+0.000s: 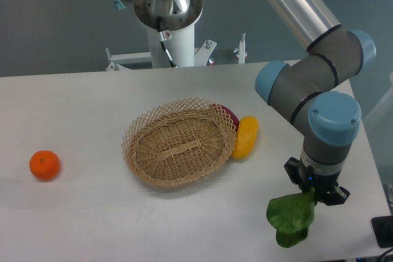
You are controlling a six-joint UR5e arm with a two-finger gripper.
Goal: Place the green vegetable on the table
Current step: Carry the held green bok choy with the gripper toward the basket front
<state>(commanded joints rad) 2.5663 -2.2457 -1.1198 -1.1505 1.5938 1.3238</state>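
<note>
The green vegetable (291, 217) is a floppy dark-green leaf hanging from my gripper (312, 197) at the front right of the white table (80, 219). The gripper is shut on the leaf's upper end. The leaf's lower tip reaches down to about the table surface near the front edge; I cannot tell whether it touches. The fingers are mostly hidden behind the leaf and the wrist.
A wicker basket (179, 143) sits mid-table. A yellow oblong fruit (245, 137) and a dark red item (228, 115) lie against its right rim. An orange (45, 165) lies at the left. The arm's base (169, 13) stands at the back. A dark object (382, 231) is at the right edge.
</note>
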